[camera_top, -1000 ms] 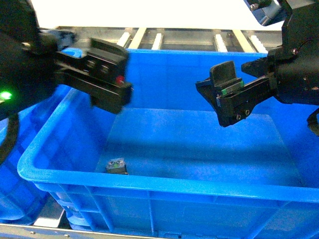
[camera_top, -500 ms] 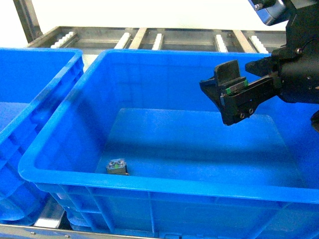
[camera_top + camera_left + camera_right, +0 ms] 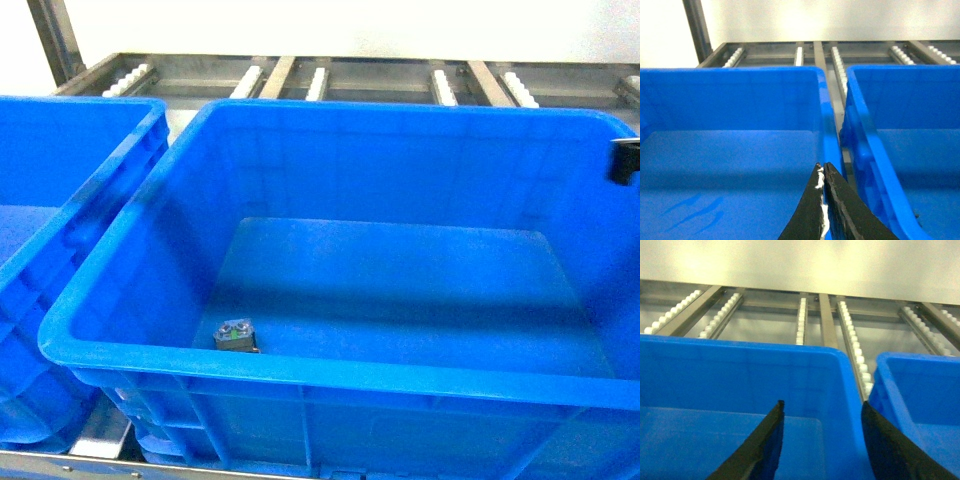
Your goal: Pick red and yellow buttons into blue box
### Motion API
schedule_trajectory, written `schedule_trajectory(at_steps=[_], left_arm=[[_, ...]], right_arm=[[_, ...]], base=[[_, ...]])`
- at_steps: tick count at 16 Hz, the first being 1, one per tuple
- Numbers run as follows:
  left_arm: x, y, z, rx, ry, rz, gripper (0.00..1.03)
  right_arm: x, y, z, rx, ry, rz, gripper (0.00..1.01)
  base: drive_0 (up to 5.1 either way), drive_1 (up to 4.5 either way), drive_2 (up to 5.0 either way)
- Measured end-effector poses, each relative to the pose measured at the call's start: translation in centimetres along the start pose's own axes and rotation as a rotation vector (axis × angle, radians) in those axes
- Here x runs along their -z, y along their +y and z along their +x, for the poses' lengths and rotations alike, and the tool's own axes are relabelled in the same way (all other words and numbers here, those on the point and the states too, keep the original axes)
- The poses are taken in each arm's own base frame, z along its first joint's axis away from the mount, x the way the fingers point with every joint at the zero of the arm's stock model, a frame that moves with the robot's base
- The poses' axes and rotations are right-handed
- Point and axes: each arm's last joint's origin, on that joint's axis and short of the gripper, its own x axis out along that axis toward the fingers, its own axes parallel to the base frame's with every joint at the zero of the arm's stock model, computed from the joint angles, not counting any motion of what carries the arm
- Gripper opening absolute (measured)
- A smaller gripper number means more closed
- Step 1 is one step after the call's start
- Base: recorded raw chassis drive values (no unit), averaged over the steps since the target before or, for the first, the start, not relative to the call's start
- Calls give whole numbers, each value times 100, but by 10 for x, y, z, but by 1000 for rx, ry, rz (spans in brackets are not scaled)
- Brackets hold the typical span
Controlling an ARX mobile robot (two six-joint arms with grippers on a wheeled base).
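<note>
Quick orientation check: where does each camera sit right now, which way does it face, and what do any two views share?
Head: on the robot, slanting down into the blue box; a small block lies on its floor.
Left wrist: behind the left gripper, fingers shut, facing two crates and the roller rack.
Right wrist: behind the open right gripper, facing the same way.
Both wrist views share crate rims and rollers.

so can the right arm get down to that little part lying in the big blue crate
Probably yes: the small part lies alone on the crate's open floor near the front wall, nothing over it. The right pincer is open, above the crates.

Warehouse: roller conveyor (image 3: 320,75), crates (image 3: 300,370)
</note>
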Motion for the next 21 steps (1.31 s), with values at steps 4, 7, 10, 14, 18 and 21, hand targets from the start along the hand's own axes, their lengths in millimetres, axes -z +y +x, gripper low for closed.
schedule_trajectory(at_steps=[4, 7, 10, 14, 18, 21], left_arm=[[-4, 2, -13, -1, -15, -1, 2], [-8, 3, -26, -2, -29, -1, 2], [-8, 3, -31, -2, -31, -1, 2], [-8, 3, -37, -1, -31, -1, 2], [-8, 3, -42, -2, -31, -1, 2], [-3, 2, -53, -1, -6, -1, 2]], right_arm=[[13, -26, -47, -9, 21, 12, 6], [27, -44, -85, -1, 22, 14, 2], [26, -53, -103, -9, 12, 16, 2], [28, -61, -121, 2, 20, 17, 2], [23, -61, -134, 0, 2, 17, 2], [20, -61, -142, 0, -7, 17, 2]], base=[[0, 0, 0], [0, 0, 0], [0, 0, 0], [0, 0, 0], [0, 0, 0], [0, 0, 0]])
